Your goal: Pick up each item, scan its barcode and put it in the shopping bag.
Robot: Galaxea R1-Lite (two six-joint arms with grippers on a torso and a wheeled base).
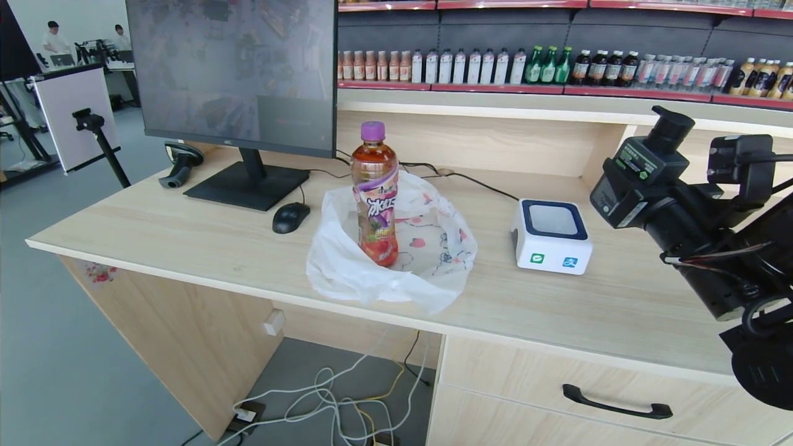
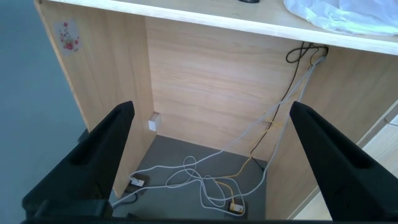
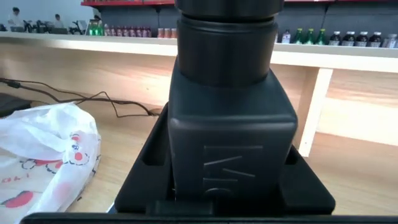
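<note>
Left tool [image 2: 211, 124], spread wide, hangs below the surface [image 1: 619, 303] edge. Right tool [image 3: 227, 186] grips a black bottle [image 1: 647, 166] up right of the scanner [image 1: 551, 238], cap tilted upward. The bag [image 1: 347, 266] lies left of the scanner.

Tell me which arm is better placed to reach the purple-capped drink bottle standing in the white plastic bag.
Right, probably: the right arm is at counter height beside the white box scanner, near the purple-capped drink bottle in the white plastic bag. The open left pincer hangs below the wooden counter.
</note>
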